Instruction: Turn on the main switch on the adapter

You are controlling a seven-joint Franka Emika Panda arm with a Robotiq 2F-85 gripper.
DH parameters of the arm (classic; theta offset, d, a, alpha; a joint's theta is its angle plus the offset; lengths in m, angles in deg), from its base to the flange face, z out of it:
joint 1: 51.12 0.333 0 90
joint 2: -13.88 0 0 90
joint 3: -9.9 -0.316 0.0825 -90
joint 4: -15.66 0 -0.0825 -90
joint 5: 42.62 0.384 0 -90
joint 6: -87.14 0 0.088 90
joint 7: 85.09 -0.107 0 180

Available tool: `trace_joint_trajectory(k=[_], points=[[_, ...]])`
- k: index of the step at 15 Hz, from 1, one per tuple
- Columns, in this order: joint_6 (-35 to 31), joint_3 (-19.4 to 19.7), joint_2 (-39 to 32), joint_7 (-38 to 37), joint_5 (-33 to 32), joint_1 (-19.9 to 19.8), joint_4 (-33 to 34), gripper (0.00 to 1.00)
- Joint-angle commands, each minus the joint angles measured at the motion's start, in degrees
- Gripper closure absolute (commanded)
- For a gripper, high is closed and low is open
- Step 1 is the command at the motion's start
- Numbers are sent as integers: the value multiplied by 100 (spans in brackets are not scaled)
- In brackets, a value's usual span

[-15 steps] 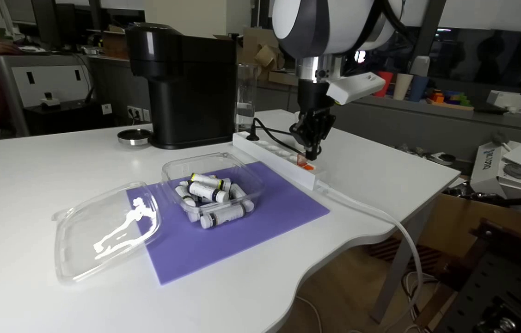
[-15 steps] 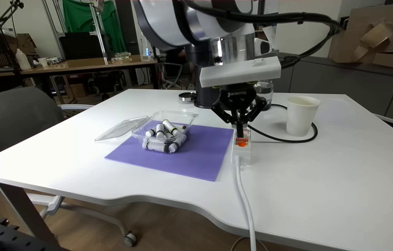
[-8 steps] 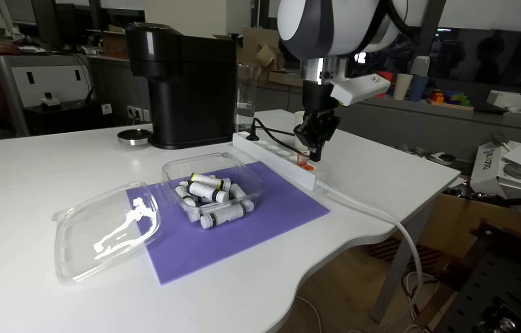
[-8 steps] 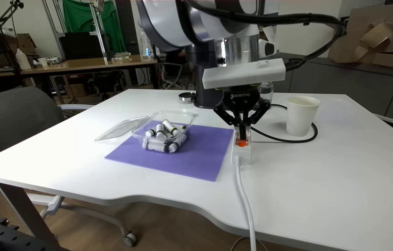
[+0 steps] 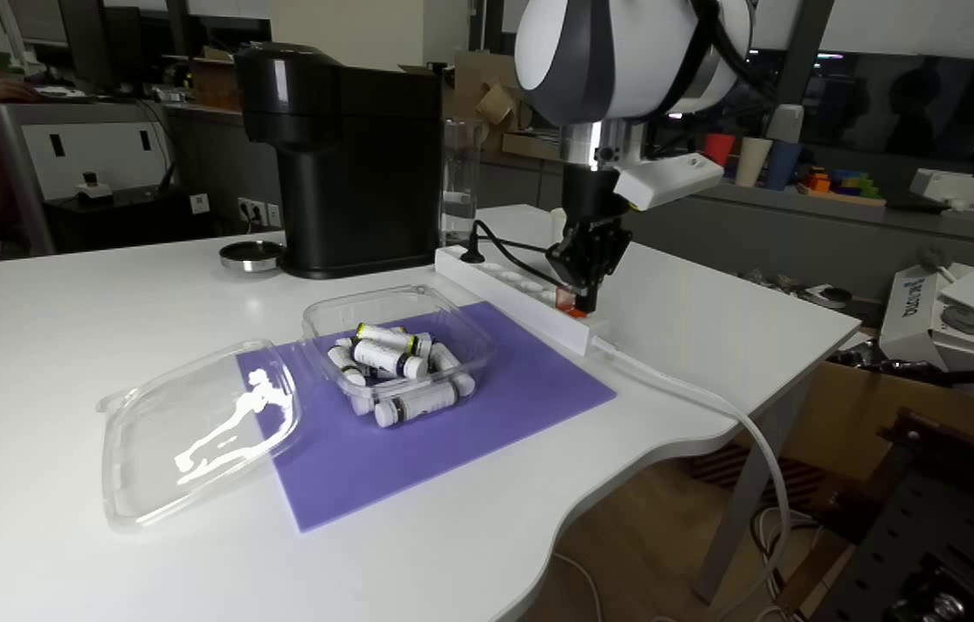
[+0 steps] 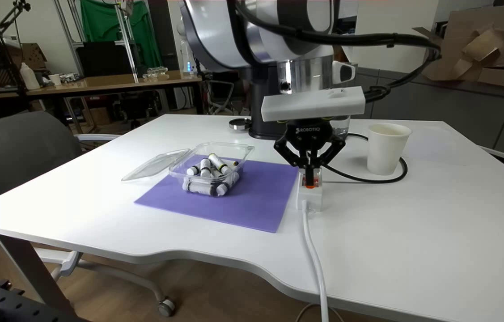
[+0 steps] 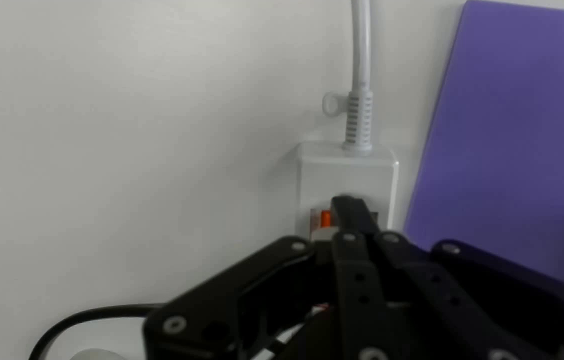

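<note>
The adapter, a long white power strip [image 5: 508,296], lies on the table. Its cable end shows in an exterior view [image 6: 310,199] and in the wrist view [image 7: 344,175]. The main switch is a small red-orange button near that end [image 5: 576,313]; it is partly covered by my fingertips in an exterior view [image 6: 310,186] and in the wrist view [image 7: 326,218]. A translucent reddish flap [image 5: 565,298] stands beside it. My gripper [image 5: 586,306] points down with its fingertips together, nothing between them, right at the switch [image 6: 309,182] [image 7: 354,204]. Whether they press it, I cannot tell.
A thick white cable [image 7: 362,45] leaves the adapter's end. A black cord [image 6: 368,180] runs past a paper cup [image 6: 387,150]. A clear plastic tray [image 5: 314,333] with several white tubes sits on a purple mat [image 5: 487,415]. A black coffee machine [image 5: 357,173] stands behind.
My gripper first shifted slightly to the right in both exterior views. It has since come down, and its fingertips now cover most of the switch. It has stayed shut.
</note>
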Motion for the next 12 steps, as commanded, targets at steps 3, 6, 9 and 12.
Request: trace_joint_trajectory(k=[3,6,9,12], points=[[223,-204,-168,206,147,-218,373,100],[241,-237,-218,234,153,-256,466,100],[327,-278,-315,266,193,-304,565,100],[447,-329,-431,325,229,-360,682,100]])
